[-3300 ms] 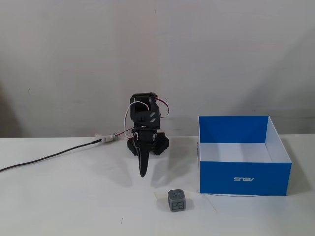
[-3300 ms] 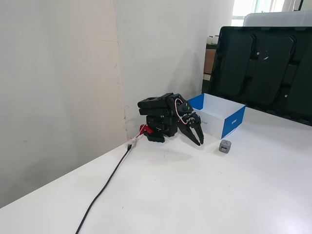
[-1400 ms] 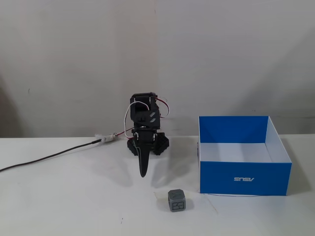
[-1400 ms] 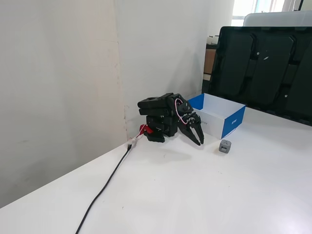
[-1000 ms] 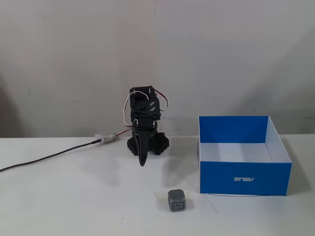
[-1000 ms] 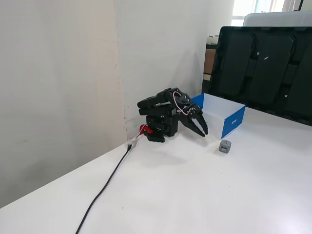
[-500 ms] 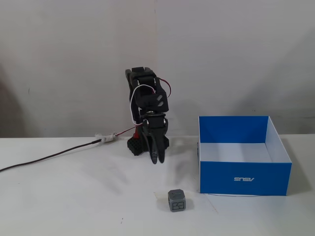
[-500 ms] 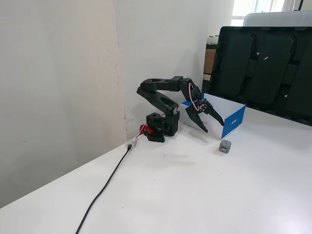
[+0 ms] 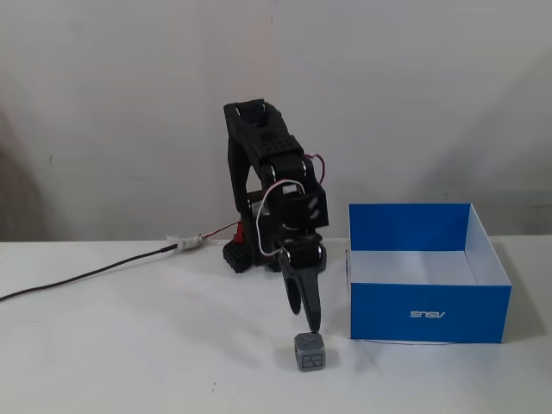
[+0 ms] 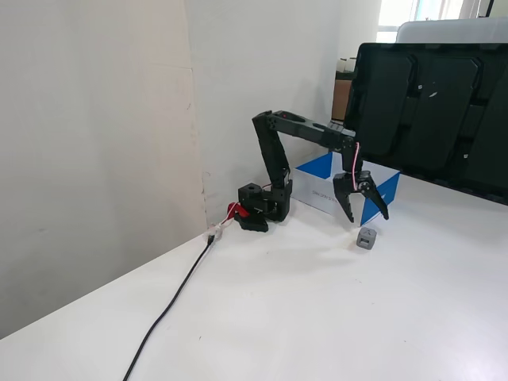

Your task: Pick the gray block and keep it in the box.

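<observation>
The gray block [image 9: 309, 351] is a small dark-gray cube on the white table, near the front; it also shows in the other fixed view [image 10: 366, 238]. My gripper [image 9: 307, 321] hangs just above and behind it, fingers pointing down. In a fixed view the gripper [image 10: 367, 217] is open, its two fingers spread above the block, holding nothing. The box [image 9: 426, 311] is a bright-blue tray with a white inside, to the right of the block; in the other fixed view the box [image 10: 317, 169] sits behind the arm.
A black cable [image 9: 86, 273] runs left from the arm's base [image 9: 239, 256] across the table. A large dark panel [image 10: 432, 111] stands at the right in a fixed view. A wall is close behind the arm.
</observation>
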Motion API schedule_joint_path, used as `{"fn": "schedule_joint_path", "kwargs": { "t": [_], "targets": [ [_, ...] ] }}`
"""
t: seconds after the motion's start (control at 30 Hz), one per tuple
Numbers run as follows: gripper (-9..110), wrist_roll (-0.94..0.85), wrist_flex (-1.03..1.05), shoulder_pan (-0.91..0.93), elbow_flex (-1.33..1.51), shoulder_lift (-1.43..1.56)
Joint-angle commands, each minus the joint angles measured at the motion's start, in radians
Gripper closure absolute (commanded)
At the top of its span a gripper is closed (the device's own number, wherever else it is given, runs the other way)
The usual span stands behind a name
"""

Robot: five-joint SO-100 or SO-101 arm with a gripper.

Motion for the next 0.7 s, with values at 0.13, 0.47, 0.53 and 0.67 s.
{"fn": "schedule_joint_path", "kwargs": {
  "t": [0.13, 0.47, 0.53, 0.67],
  "targets": [
    [70, 0.002, -0.086, 0.012, -0.107, -0.123],
    [79, 0.003, -0.121, -0.008, -0.172, -0.327],
    [86, 0.003, -0.12, -0.008, -0.173, -0.331],
    [101, 0.003, -0.104, -0.003, -0.192, -0.35]
  ]
}}
